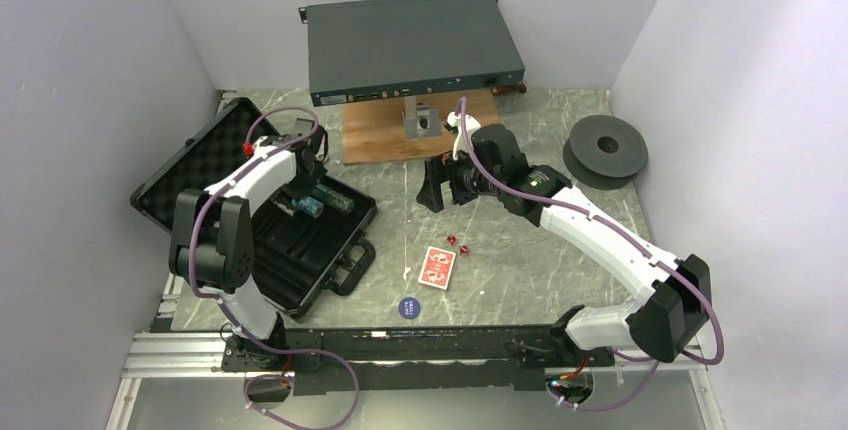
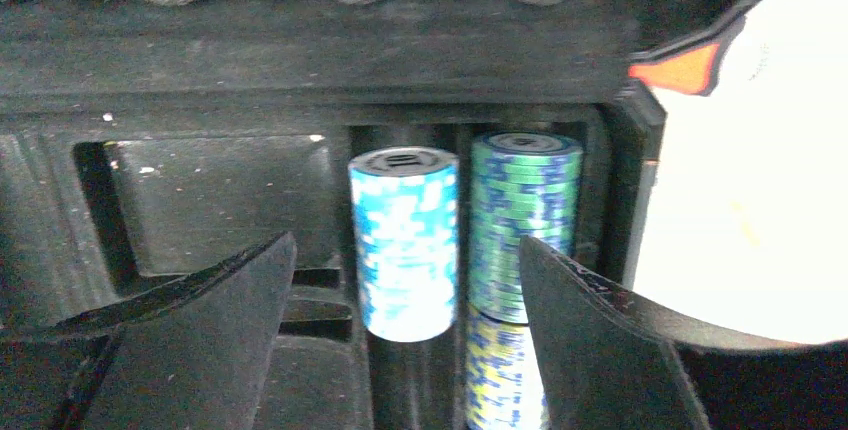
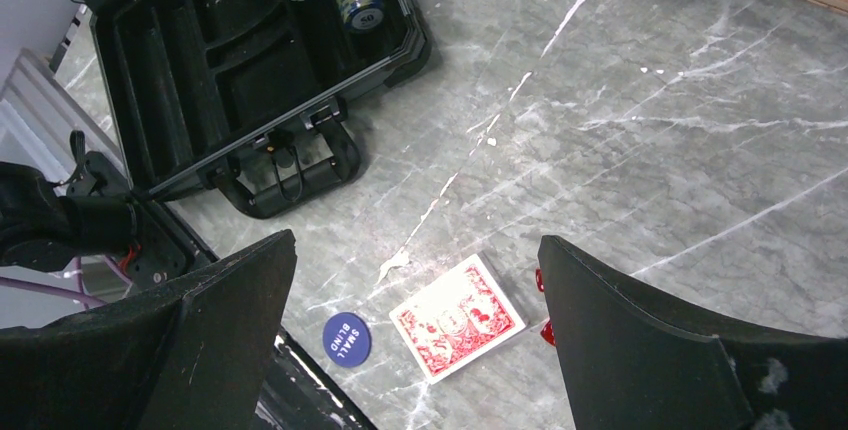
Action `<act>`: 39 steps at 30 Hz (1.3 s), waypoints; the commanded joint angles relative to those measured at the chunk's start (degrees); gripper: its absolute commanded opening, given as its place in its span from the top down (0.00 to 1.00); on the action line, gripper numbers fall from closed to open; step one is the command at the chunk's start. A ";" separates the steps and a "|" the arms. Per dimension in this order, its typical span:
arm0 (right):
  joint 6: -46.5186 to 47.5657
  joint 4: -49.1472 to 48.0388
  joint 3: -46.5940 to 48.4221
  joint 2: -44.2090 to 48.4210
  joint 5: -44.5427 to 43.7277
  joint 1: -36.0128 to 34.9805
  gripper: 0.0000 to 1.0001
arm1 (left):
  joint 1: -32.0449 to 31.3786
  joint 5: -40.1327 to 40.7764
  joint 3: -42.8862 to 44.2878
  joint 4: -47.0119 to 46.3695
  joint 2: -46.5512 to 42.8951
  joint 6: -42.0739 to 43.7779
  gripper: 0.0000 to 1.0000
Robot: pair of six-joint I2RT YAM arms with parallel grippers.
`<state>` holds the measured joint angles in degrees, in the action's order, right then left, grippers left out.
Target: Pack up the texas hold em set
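Briefcase [image 1: 285, 262] holds chip stacks [image 2: 405, 240] (adjacent slots).

a: can you count the red dice [image 3: 541, 278]?
b: yes, two, they sit beside the card deck.
a: the lowest chip stack [image 2: 497, 375]?
b: cut off by the bottom edge, colours blurred.

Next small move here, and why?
Probably lower the left gripper onto the light-blue chip stack. Its jaws stand open with the stack in view between them, and the deck and the blue disc lie on the table, outside the case.
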<state>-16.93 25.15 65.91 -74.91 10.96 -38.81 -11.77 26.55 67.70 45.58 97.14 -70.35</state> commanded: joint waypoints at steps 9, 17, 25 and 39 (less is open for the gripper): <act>0.67 -2.19 0.27 -0.32 0.56 0.22 0.06 | -0.18 0.59 -0.95 -4.31 -8.82 8.16 0.06; 0.58 -2.55 0.01 -0.54 0.49 0.26 0.05 | -1.52 -8.44 -10.11 -17.42 -13.33 25.26 0.36; 0.58 -2.39 0.01 -0.74 0.68 0.23 0.06 | -4.16 -14.80 -16.01 -27.37 -13.88 33.29 0.58; 0.72 -2.21 0.13 -1.08 0.62 0.29 0.05 | -11.03 -8.86 -12.89 -23.86 -15.78 40.30 0.65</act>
<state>-16.91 25.10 65.91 -75.85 11.03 -38.81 -18.87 16.73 52.99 24.21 84.86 -32.88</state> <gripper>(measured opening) 0.946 0.343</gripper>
